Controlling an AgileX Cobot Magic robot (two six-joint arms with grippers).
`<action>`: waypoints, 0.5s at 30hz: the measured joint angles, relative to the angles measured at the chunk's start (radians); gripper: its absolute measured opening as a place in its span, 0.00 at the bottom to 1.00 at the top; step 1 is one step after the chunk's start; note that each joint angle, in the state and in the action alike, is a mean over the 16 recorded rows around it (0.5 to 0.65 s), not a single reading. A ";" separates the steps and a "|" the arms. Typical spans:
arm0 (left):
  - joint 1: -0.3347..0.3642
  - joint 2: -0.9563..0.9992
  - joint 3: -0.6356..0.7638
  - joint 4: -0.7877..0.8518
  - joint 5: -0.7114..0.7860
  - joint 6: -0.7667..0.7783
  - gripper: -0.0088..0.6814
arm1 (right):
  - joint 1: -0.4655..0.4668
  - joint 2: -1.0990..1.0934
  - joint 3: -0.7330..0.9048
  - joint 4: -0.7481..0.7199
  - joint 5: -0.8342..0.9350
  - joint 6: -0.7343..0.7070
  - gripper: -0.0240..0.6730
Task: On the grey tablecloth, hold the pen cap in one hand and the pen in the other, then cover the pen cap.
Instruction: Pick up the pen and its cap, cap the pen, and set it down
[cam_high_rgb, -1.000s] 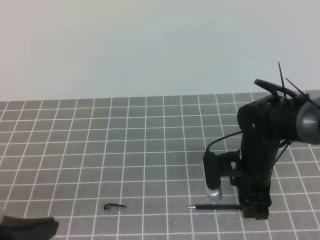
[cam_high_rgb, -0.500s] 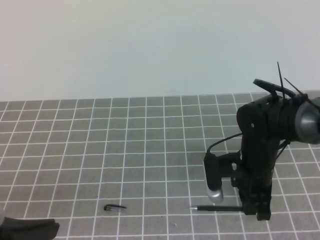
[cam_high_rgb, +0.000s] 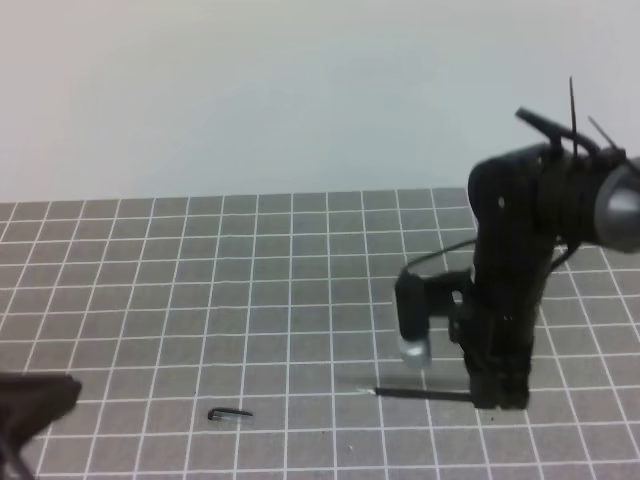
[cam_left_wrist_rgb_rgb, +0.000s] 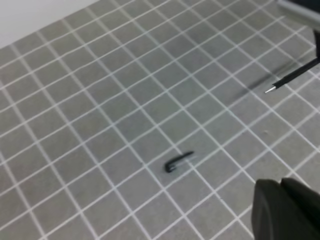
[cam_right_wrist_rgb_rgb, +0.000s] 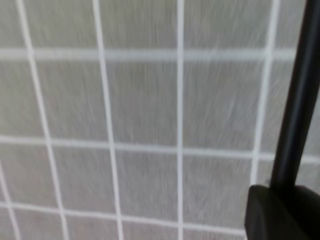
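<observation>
The grey tablecloth (cam_high_rgb: 150, 280) with its white grid covers the table. The pen cap (cam_high_rgb: 229, 414) lies on it at the front left, alone; the left wrist view shows it (cam_left_wrist_rgb_rgb: 178, 162) lying flat too. My right gripper (cam_high_rgb: 495, 393) points down and is shut on the back end of the pen (cam_high_rgb: 420, 394). The pen is held level just above the cloth, its tip pointing left. It shows close up in the right wrist view (cam_right_wrist_rgb_rgb: 295, 100) and far off in the left wrist view (cam_left_wrist_rgb_rgb: 292, 78). My left gripper (cam_high_rgb: 35, 398) is at the front left edge, well left of the cap; its jaws are unclear.
A pale wall rises behind the cloth's far edge. The right arm's wrist camera (cam_high_rgb: 413, 318) hangs just left of the arm, above the pen. A dark part of my left gripper (cam_left_wrist_rgb_rgb: 287, 210) fills the lower right corner of the left wrist view.
My right arm has risen and shifted slightly left, lifting the pen off the cloth. My left gripper has come up a little at the front left edge. The cap has not moved.
</observation>
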 joint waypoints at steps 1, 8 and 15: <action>0.000 0.025 -0.026 0.013 0.013 -0.015 0.01 | 0.000 -0.001 -0.018 0.013 0.013 0.003 0.13; -0.015 0.262 -0.229 0.094 0.131 -0.021 0.01 | 0.000 -0.003 -0.146 0.095 0.080 0.029 0.13; -0.083 0.513 -0.363 0.182 0.191 0.152 0.01 | 0.000 -0.003 -0.212 0.112 0.090 0.067 0.13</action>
